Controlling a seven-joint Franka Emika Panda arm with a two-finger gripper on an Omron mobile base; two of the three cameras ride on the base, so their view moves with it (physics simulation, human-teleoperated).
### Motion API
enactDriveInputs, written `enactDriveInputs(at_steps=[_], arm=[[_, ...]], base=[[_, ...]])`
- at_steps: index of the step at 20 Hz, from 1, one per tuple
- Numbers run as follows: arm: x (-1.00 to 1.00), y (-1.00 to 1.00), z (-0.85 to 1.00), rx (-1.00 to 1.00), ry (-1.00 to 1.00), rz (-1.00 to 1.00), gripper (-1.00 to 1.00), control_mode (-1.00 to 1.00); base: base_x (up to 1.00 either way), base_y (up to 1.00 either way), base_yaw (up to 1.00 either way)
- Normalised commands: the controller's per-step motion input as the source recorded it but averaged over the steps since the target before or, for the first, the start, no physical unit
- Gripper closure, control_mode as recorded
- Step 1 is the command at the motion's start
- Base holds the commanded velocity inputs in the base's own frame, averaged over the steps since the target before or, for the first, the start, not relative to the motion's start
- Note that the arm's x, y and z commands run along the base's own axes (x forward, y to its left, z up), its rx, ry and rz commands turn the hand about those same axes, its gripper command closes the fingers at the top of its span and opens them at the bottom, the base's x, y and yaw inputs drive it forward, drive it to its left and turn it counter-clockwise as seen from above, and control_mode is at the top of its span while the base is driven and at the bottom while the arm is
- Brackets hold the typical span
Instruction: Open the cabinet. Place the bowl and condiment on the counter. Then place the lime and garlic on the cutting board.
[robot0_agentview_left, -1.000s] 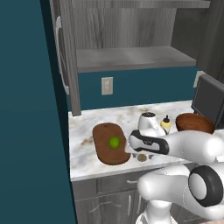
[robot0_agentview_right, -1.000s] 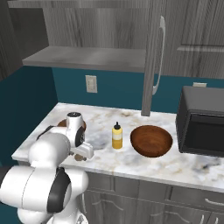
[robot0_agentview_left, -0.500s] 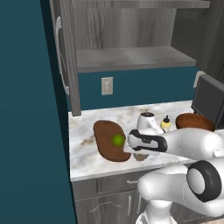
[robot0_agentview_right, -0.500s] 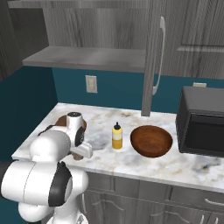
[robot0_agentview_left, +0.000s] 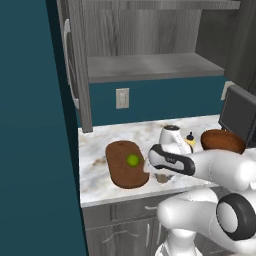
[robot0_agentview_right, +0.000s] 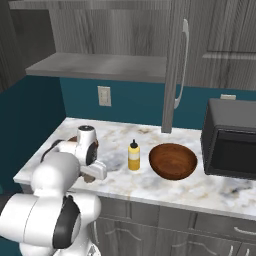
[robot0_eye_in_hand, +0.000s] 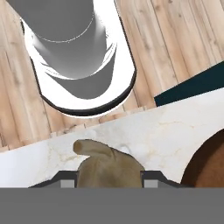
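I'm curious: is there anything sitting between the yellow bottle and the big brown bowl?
No. Between the condiment and the bowl there is just bare counter, seen in the right base view.

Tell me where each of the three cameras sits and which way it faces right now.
Left base view: behind the arm's left, looking down at the counter; arm at lower right.
Right base view: behind its right, same counter; arm at lower left.
Hand view: on the hand, along the gripper, closed on the garlic.
Both base views share the bowl, the condiment and the open cabinet.
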Motion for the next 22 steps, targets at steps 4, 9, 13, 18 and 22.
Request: enactDriveInputs(at_steps=[4,9,13,18,22], arm=[[-0.07,0.00,0.33,-0.02,-0.06,-0.03,1.00,-1.00],[0.00,0.15,0.40,-0.06,-0.05,-0.03,1.00,-1.00],[0.00,0.42,0.27,-0.04,-0.06,0.00,1.00,-1.00],[0.00,0.45,0.10,0.00,-0.03,0.00,1.00,-1.00],[0.16,0.32,0.00,0.00,-0.01,0.00,1.00,-1.00]], base=[[0.00,0.00,0.00],[0.00,0.00,0.00],[0.00,0.00,0.00],[0.00,0.00,0.00],[0.00,0.00,0.00]])
